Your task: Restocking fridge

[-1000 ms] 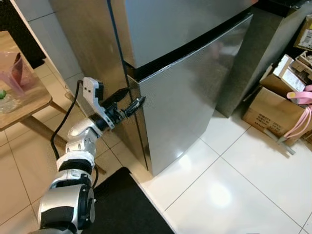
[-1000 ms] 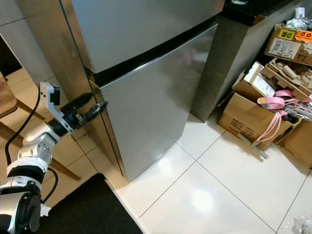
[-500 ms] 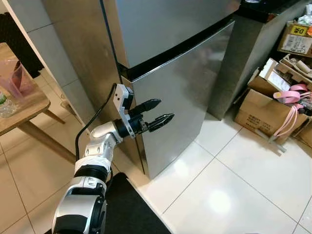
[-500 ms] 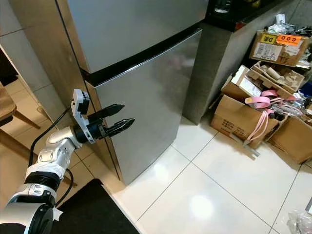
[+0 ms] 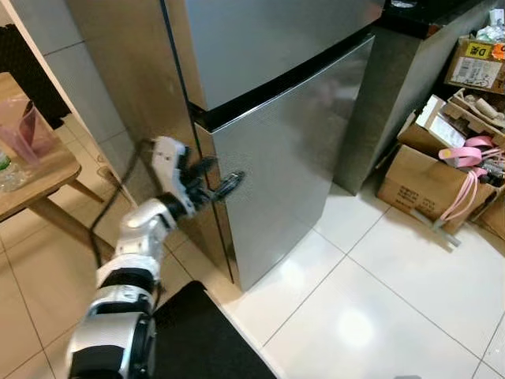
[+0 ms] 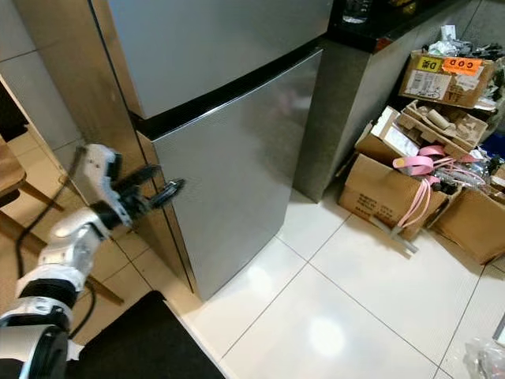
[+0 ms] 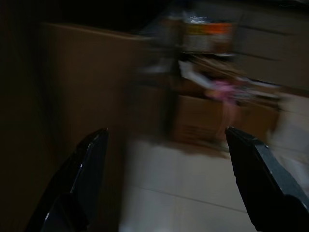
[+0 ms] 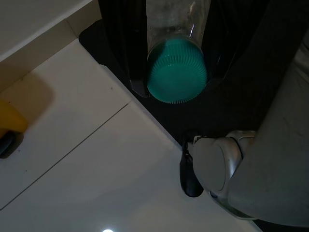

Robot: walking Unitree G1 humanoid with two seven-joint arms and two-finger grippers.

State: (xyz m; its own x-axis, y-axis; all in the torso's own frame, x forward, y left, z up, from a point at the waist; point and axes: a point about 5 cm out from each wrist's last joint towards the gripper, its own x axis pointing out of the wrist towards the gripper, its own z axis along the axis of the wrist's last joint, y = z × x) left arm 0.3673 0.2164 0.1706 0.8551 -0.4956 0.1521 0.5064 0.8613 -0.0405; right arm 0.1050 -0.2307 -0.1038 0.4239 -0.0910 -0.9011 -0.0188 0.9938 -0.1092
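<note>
Head views: closed steel fridge (image 5: 292, 150), both doors shut, lower door (image 6: 237, 181) meeting the upper along a dark seam. Left gripper (image 5: 211, 177) raised at the opening-side corner of the lower door, just beside its edge, fingers parted a little around nothing, somewhat blurred. Wooden table (image 5: 43, 178) off to the robot's left, dark mat (image 5: 197, 335) at its feet, cardboard boxes (image 6: 402, 189) with pink straps piled on the far right against a dark counter. Left wrist view: dim and smeared; two black fingers (image 7: 87, 166) spread wide apart, empty between them, blurred boxes and pale tile beyond. Right wrist view: right gripper (image 8: 176, 58) pointing down at the floor, fingers closed on a clear bottle (image 8: 177, 19) with a teal cap (image 8: 177, 73), white tiles and the mat edge below, a silver limb of the robot alongside. Judged progress: early. Item for stocking in hand, door unopened, no grip on the door edge. Left to do: pull the door open, place the bottle inside, shut it.
</note>
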